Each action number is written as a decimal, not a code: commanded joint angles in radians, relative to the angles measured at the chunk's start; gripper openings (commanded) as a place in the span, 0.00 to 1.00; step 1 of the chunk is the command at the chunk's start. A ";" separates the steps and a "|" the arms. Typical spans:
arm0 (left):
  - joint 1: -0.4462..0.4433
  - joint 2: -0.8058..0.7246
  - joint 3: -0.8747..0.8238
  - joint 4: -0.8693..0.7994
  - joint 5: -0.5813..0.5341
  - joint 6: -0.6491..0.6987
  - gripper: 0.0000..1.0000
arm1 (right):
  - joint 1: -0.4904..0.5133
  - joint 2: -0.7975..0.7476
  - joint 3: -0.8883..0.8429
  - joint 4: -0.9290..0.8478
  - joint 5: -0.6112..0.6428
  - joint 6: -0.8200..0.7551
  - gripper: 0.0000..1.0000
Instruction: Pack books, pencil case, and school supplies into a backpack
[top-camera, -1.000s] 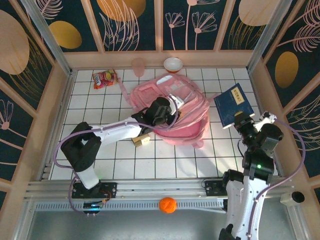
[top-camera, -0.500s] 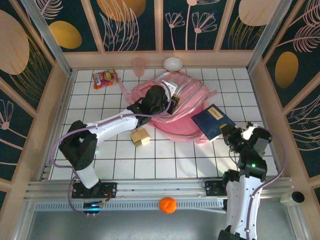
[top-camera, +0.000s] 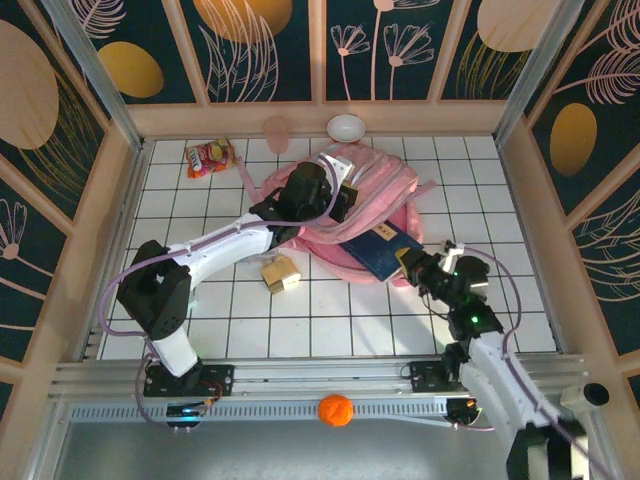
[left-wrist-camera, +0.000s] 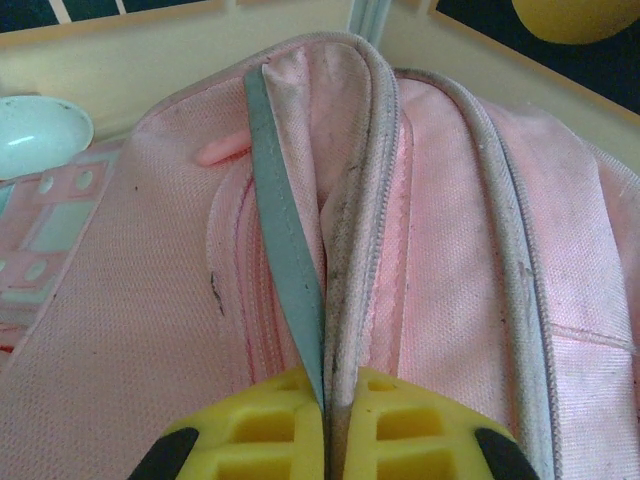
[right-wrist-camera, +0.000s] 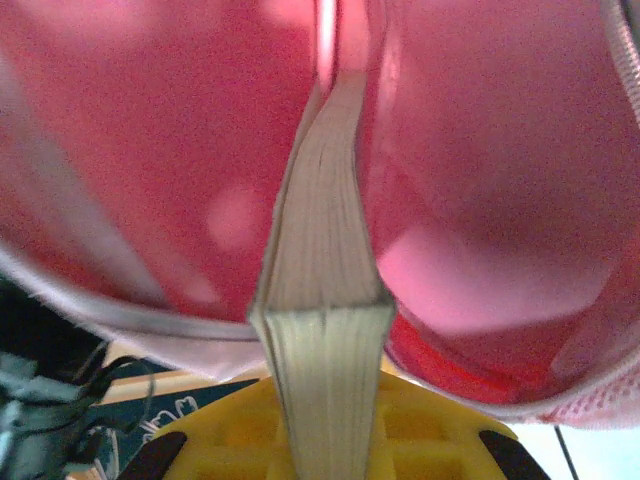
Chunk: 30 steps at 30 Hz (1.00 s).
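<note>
Pink fabric fills most of the wrist views. The backpack (top-camera: 385, 195) lies at the middle of the far half of the surface (top-camera: 200, 320), mouth toward the near-right.

Step in hand: book going in.
- The left gripper (top-camera: 312, 190) is pressed together on the backpack's grey-blue trim at the rim of the opening. The left wrist view shows both yellow pads clamped on that strip, holding the mouth up.
- The right gripper (top-camera: 412, 265) pinches the navy book (top-camera: 375, 250) by its near end. The book's far end is inside the mouth and the near part is still over the backpack's lower flap.
- In the right wrist view the page edge runs straight ahead with pink lining on both sides, so it's in the compartment, not on top.

My read: insertion is roughly half done. The next move calls for a push along the book's own length, flat to the lining so a corner doesn't snag the zip. The rim should be held up until the book is released. Risk: the soft bag slides toward the far edge instead of taking the book.

Count:
- One backpack and one book.
- One cluster of tan blocks (top-camera: 282, 273) with a white bit, left of centre, near the backpack's near-left side and untouched.
- Non-task: one snack packet (top-camera: 208, 157) at the far-left corner.
- One pink cup (top-camera: 276, 130) and one white bowl (top-camera: 346, 127) at the far edge.
- One orange ball (top-camera: 335, 410) by the arm bases, off the surface.
</note>
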 joint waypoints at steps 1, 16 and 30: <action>0.005 -0.068 0.069 0.111 0.031 -0.006 0.00 | 0.058 0.167 -0.006 0.410 0.174 0.058 0.00; 0.011 -0.099 0.069 0.096 0.036 0.013 0.00 | 0.142 0.992 0.193 1.180 0.249 0.174 0.00; 0.011 -0.078 0.090 0.106 0.054 -0.006 0.00 | 0.166 1.119 0.425 0.762 0.309 0.062 0.07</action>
